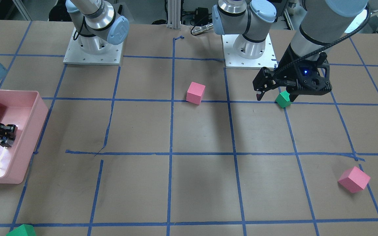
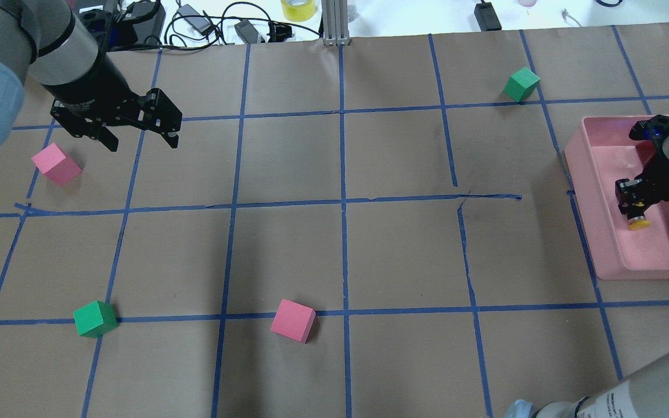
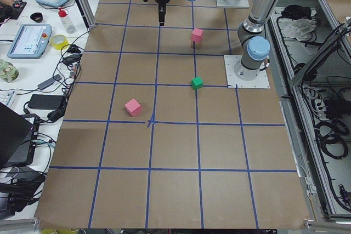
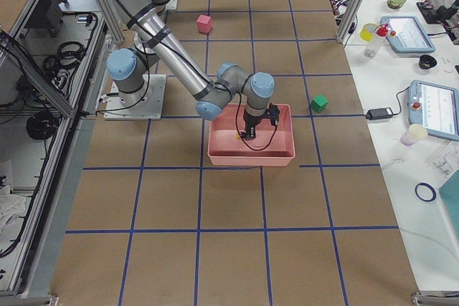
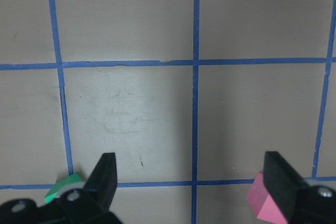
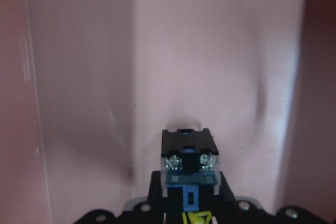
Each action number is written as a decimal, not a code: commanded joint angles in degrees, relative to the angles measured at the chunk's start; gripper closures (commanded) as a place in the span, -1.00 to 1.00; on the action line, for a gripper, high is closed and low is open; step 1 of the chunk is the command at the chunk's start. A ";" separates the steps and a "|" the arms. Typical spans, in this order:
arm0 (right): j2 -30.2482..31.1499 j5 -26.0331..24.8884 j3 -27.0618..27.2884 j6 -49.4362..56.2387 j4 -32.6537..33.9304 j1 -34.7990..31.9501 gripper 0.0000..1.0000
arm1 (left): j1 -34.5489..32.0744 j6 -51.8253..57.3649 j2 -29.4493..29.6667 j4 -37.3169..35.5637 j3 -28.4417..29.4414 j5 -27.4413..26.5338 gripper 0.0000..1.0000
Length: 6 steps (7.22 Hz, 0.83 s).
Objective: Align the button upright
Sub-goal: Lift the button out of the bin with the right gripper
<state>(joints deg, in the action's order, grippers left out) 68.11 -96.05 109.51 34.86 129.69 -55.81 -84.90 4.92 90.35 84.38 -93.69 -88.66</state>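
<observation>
Button [image 2: 638, 223]: pinched in the right claw [image 2: 630, 203], inside the pink tray [image 2: 585, 197] at the desk's [image 2: 398, 261] right end.
- Overhead view: the yellow cap sticks out past the fingertips, on the robot's side of the claw. The dark body sits between the fingers.
- Right wrist view: the button's [image 6: 188, 156] back end faces the camera. It is a black block with two metal screws on a blue part, and it fills the gap between the fingers. Pink tray surface lies behind it.
- Cannot tell whether the cap touches the tray surface.
- Front-facing view: the right claw [image 1: 7, 137] is low inside the tray [image 1: 33, 137], with a bright glare patch on the floor beside it. The cap is not visible from this side.

Left claw [image 2: 143, 144]: fingers spread wide, nothing between them, raised above the desk on the robot's left.
- Left wrist view: the claw [image 5: 191, 174] looks straight down on brown paper and a crossing of blue tape lines.

Other items on the desk, all apart from the tray:
- pink cube [image 2: 56, 164], left side, far from the robot
- green cube [image 2: 95, 319], left side, near the robot
- second pink cube [image 2: 292, 320], near the middle, on a tape line
- second green cube [image 2: 521, 84], far side, beyond the tray
</observation>
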 commanded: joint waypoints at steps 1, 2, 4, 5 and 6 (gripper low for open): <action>1.40 0.59 -3.58 2.66 -2.23 0.00 1.00 | 0.00 0.00 0.00 0.00 0.00 -0.02 -1.00; 2.63 0.86 -6.99 2.76 -6.77 0.00 1.00 | 0.00 0.00 0.00 0.00 0.00 -0.02 -1.00; 5.88 4.80 -12.72 2.49 -16.01 -0.96 1.00 | 0.00 0.00 0.00 0.00 0.00 -0.02 -1.00; 8.16 6.30 -14.13 2.06 -19.61 -2.79 1.00 | 0.00 0.00 0.00 -0.09 0.00 -0.02 -1.00; 11.05 6.66 -15.02 -0.82 -21.82 -6.73 1.00 | 0.00 0.00 0.00 -0.09 0.00 -0.02 -1.00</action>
<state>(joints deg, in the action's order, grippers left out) 75.78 -90.52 96.17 36.47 111.61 -58.70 -84.91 4.92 90.35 84.31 -93.69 -88.68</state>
